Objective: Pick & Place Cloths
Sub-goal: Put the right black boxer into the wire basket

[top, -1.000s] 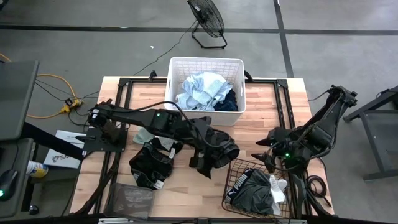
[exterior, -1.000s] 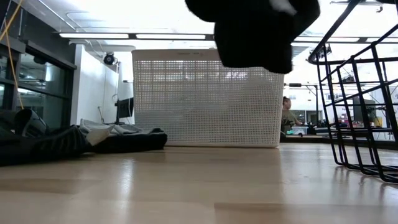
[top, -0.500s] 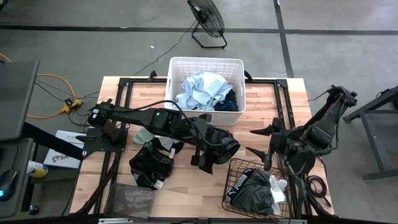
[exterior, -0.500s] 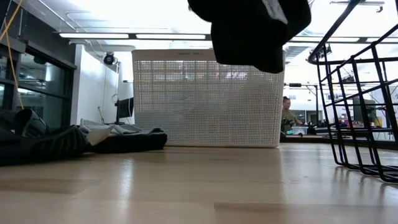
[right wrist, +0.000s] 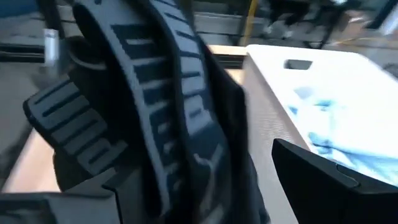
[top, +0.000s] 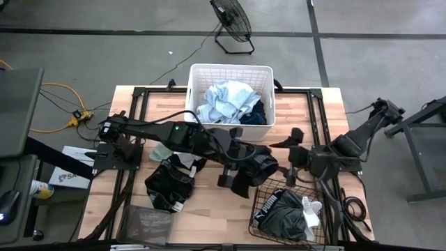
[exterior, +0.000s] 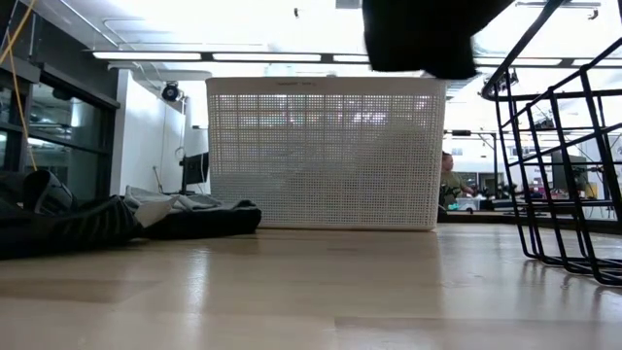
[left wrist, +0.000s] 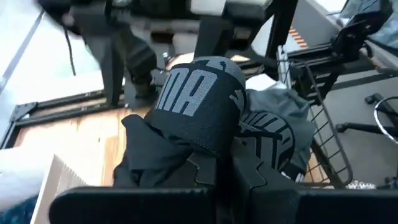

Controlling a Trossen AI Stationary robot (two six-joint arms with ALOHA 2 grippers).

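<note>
A grey concrete floor surrounds the pale wooden tabletop (top: 209, 206), with a black floor fan (top: 232, 21) standing beyond its far edge. At the far middle of the tabletop sits a white perforated plastic laundry basket (top: 197, 75) holding a crumpled light blue cloth (top: 224, 102) and a dark navy cloth (top: 257, 113) tucked at one side, mostly covered. The left gripper (top: 259, 167) reaches across the middle, its fingers pinched tight on a black garment with a grey-lettered elastic waistband (left wrist: 199, 102); the garment hangs clear of the wood just beside the black wire basket (top: 263, 189). In the low view only its lower edge shows, cut off at the top of the frame. The right gripper (top: 288, 162) faces it close by, fingers spread wide, holding nothing; the blurred waistband fills most of its wrist view. Inside the wire basket lie a dark grey-green garment (top: 282, 216) and a small white cloth (top: 310, 209). A heap of black clothing (top: 169, 185) rests on the tabletop under the left arm, partly hidden by it, with a pale sage green piece (top: 161, 151) peeking out.
</note>
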